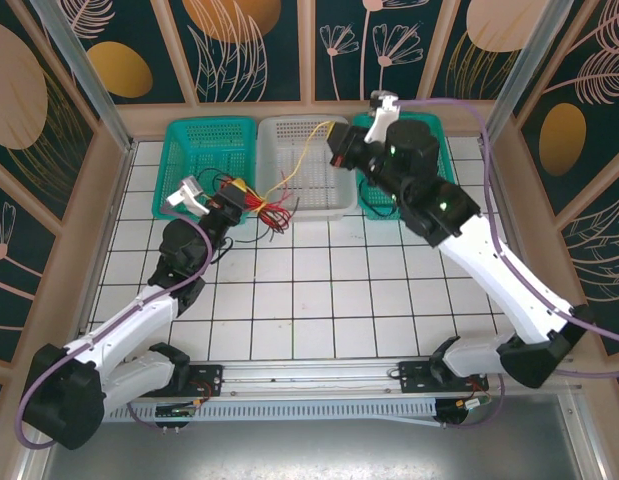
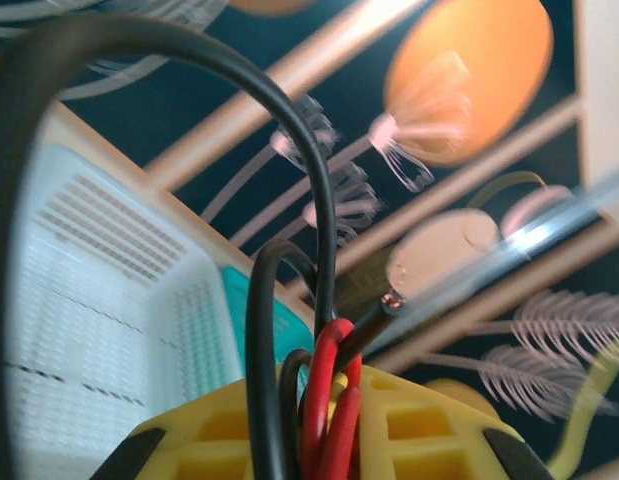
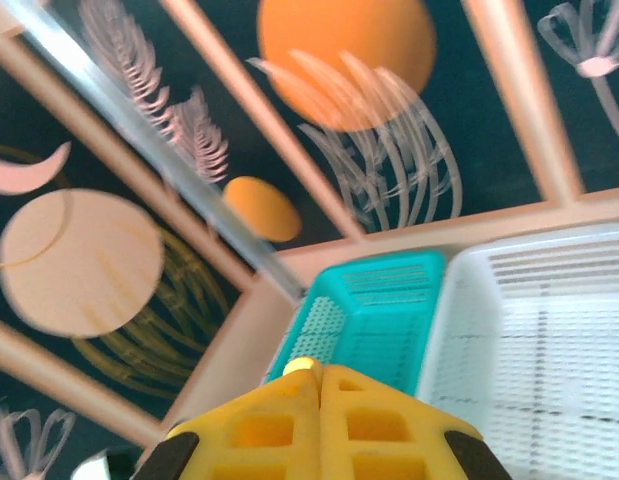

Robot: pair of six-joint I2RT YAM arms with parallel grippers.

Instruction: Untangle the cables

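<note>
Above the baskets: left jaws clamp limp red-black bundle (image 2: 327, 395), right jaws pinch light yellow cable (image 1: 305, 148); hold near tangle.

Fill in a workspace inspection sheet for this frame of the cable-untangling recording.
Surface: white tiled table; along its far edge stand the left teal basket, white basket and right teal basket.
Job's things: red and black cables bunched at the left gripper; yellow cable runs from that bunch over the white basket to the right gripper.
Clutter: nothing seen.
Grippers: left gripper shut on the red and black cables; right gripper shut on the yellow cable.
Cables: purple arm cables follow both arms.
Surroundings: dark floral wall panels, wooden frame.
</note>
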